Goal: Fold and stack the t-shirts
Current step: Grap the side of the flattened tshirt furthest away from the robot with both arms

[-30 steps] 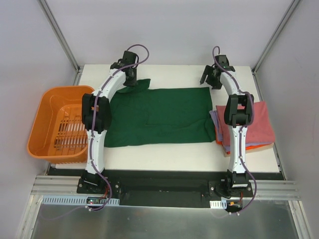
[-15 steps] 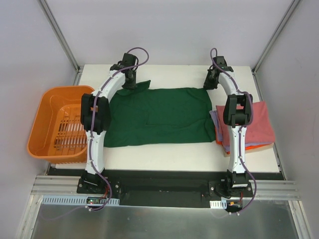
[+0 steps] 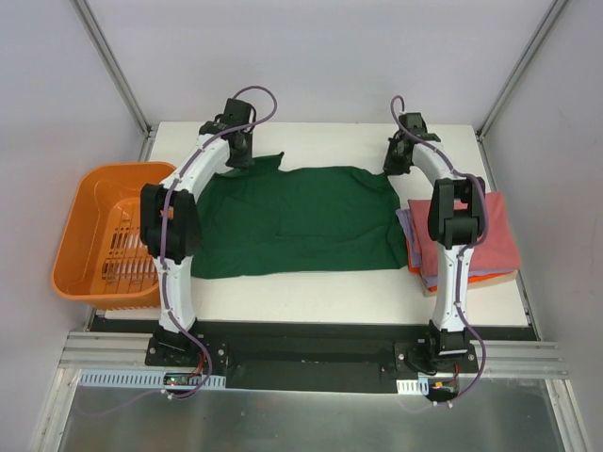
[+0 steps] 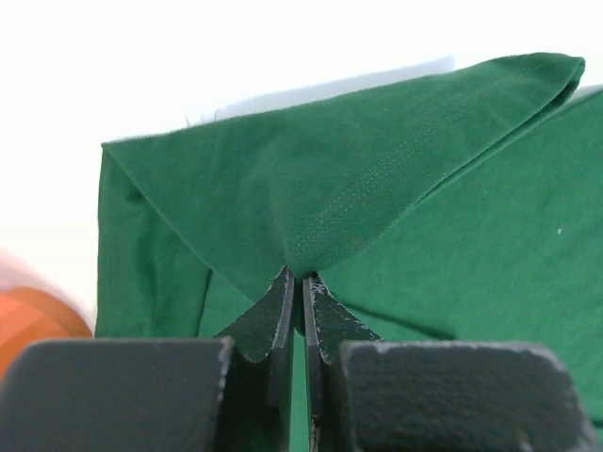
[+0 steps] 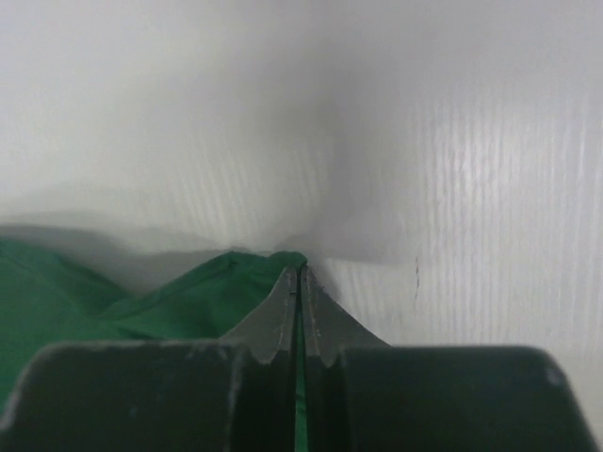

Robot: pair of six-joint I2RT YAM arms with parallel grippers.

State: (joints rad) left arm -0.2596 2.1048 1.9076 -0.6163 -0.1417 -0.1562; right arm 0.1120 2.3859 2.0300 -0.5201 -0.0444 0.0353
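white table (image 3: 311, 287), grey walls (image 3: 320, 56)

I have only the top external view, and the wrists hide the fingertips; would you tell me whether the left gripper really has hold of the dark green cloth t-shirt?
Observer: Yes. In the left wrist view the left gripper is shut on a stitched hem of the dark green cloth t-shirt.
Operator: Thank you. Does the cloth lie flat there?
Observer: No, it gathers into a pointed, tented peak at the jaws.
Operator: And the right side?
Observer: The right gripper is shut on only the tip of a corner of that shirt, with bare white table beyond it.
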